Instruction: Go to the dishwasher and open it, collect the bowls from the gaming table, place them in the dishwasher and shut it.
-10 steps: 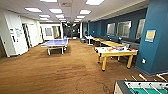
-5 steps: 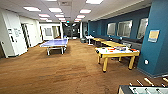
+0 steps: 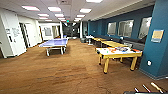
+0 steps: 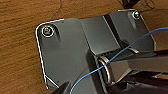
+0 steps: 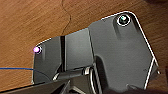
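Note:
The gaming table [image 3: 117,53], with yellow sides and legs and a white top, stands ahead on the right by the blue wall. Some colourful things [image 3: 119,49] lie on its top, too blurred to tell whether they are bowls. The dishwasher is out of view. Both wrist views look down past the robot's own dark plate [image 4: 75,47] [image 5: 110,50] onto brown carpet.
A blue ping-pong table [image 3: 55,43] stands left of centre, farther back. More yellow tables [image 3: 112,43] line the right wall. Rod handles of a foosball table [image 3: 150,87] poke in at the bottom right. A blue pillar [image 3: 157,40] is close on the right. Open brown carpet [image 3: 62,72] lies ahead.
The whole head view has shifted as the robot drives. The foosball table has slid down toward the bottom right corner until just its rods show. The yellow table looks slightly nearer.

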You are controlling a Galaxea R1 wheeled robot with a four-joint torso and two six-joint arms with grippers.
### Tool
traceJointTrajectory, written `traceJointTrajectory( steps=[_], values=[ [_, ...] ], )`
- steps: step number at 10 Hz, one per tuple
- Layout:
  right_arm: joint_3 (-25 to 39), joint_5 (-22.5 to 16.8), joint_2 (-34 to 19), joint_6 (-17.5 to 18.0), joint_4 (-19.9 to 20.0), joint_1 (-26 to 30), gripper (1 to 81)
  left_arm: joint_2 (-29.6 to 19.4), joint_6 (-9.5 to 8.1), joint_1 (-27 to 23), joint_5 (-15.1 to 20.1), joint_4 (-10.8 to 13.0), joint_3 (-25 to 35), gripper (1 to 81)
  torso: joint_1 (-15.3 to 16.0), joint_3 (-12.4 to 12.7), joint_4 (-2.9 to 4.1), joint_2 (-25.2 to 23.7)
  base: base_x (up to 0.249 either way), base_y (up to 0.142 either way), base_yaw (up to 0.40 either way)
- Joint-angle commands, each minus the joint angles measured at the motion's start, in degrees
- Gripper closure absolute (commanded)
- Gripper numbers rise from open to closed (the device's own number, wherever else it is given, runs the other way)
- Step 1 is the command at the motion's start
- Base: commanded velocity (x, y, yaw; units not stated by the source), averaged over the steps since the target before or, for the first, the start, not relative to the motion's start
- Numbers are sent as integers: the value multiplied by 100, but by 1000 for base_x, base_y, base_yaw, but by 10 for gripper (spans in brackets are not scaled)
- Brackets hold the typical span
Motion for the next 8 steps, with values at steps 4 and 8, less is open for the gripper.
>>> traceJointTrajectory(
  steps=[4, 8],
  values=[
    [20, -217, 33, -21, -39, 353, 10, -12, 28, -331, 274, -31, -2, 10, 0, 0, 0, 0, 202, 0, 0],
    [11, -217, 25, -21, -39, 362, 10, 23, 37, -339, 274, -22, -2, 10, -2, 0, 0, 0, 202, 0, 0]
  ],
)
